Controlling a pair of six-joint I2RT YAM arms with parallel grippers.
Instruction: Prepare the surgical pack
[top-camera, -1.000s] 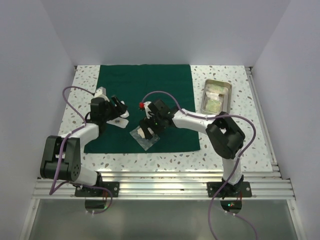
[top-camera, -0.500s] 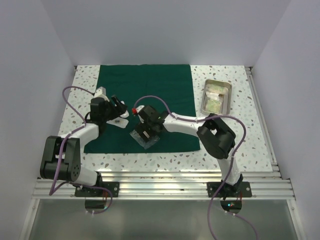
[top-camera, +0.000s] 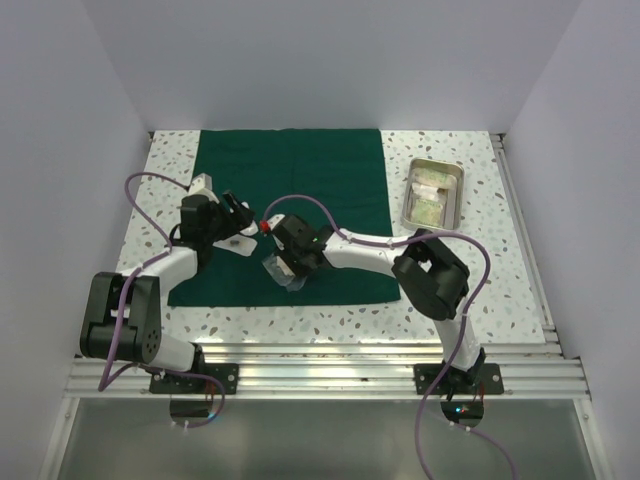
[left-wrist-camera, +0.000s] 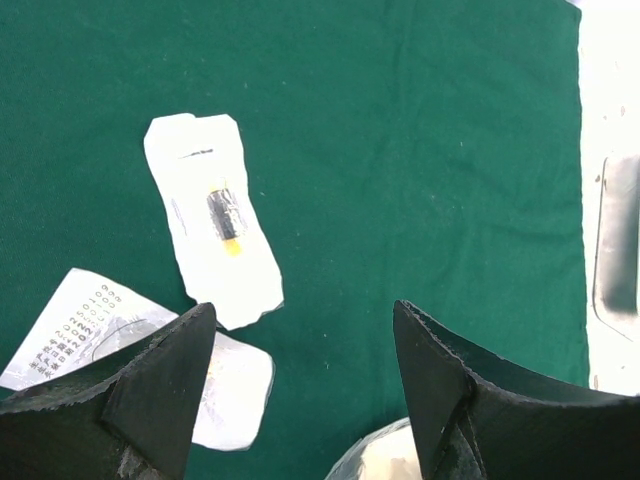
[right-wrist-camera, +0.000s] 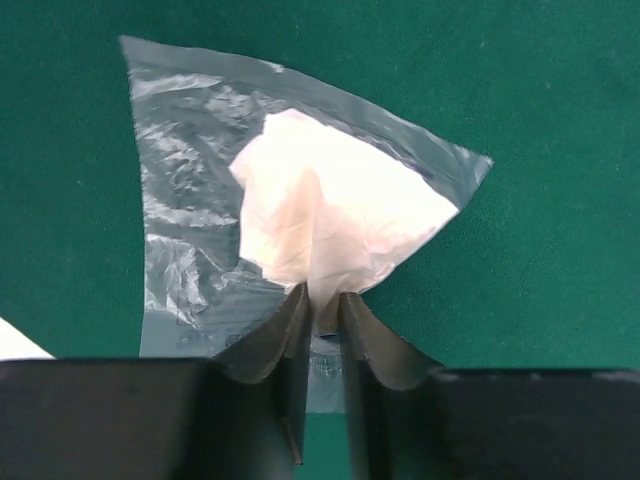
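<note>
The dark green cloth (top-camera: 300, 175) lies flat on the table. My right gripper (top-camera: 284, 268) is low on its near part, shut on a clear gauze pouch (top-camera: 276, 270). In the right wrist view the fingertips (right-wrist-camera: 322, 305) pinch the pouch (right-wrist-camera: 300, 200), and the white gauze bunches up between them. My left gripper (top-camera: 240, 227) hovers open over the cloth's left part, holding nothing (left-wrist-camera: 305, 330). Below it lie a white packet (left-wrist-camera: 212, 220) with a yellow-black item and a labelled packet (left-wrist-camera: 90, 325). The steel tray (top-camera: 455, 178) holds more pouches.
The tray stands on the speckled table to the right of the cloth, and its edge (left-wrist-camera: 615, 240) shows in the left wrist view. The pinched pouch's corner (left-wrist-camera: 385, 460) shows near my left gripper's right finger. White walls close in on three sides.
My right gripper has come down onto the gauze pouch and closed on it, bunching it up. The left arm has not moved.
</note>
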